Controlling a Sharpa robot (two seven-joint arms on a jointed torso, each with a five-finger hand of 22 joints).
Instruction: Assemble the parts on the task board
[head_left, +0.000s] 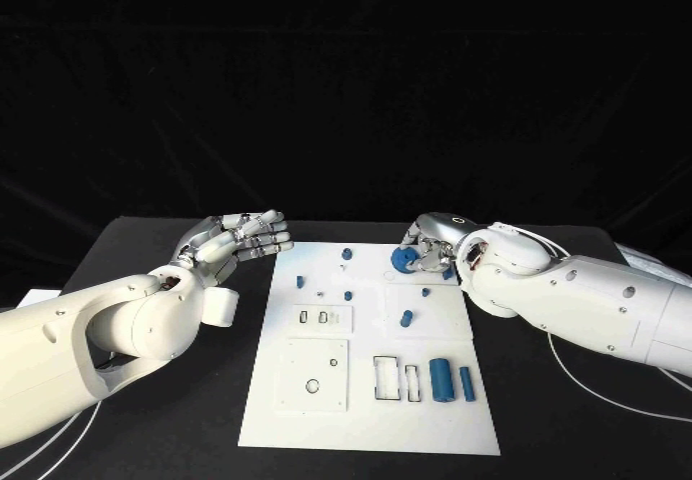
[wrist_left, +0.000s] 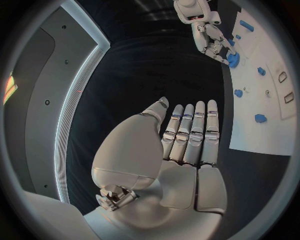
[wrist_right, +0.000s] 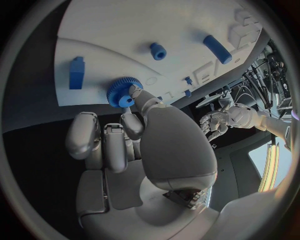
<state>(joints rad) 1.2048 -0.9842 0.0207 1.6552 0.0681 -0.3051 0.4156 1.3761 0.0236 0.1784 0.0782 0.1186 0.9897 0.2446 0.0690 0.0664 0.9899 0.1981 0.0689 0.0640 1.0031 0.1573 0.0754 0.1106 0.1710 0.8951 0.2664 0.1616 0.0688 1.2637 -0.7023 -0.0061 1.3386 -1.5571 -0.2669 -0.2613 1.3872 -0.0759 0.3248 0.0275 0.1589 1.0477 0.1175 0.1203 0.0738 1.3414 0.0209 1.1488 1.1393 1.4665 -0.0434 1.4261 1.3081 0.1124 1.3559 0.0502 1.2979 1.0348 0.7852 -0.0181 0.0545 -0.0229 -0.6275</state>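
Note:
The white task board (head_left: 368, 425) lies in the middle of the black table. Over its far right corner my right hand (head_left: 433, 245) pinches a blue gear (head_left: 405, 260); the right wrist view shows the gear (wrist_right: 120, 91) between thumb and a fingertip, just above the board (wrist_right: 112, 30). My left hand (head_left: 238, 238) hovers left of the board, holding nothing, fingers straight and together (wrist_left: 190, 135). Two blue cylinders (head_left: 441, 380) (head_left: 467, 383) lie near the board's front right. Small blue pegs (head_left: 348, 254) (head_left: 300, 281) (head_left: 407, 319) stand farther back.
Rectangular slots (head_left: 387, 378) and a round hole (head_left: 313, 385) are cut in the board's front half. A thin cable (head_left: 591, 390) runs across the table on the right. Pale objects sit at the table's right (head_left: 645, 262) and left (head_left: 36, 297) edges.

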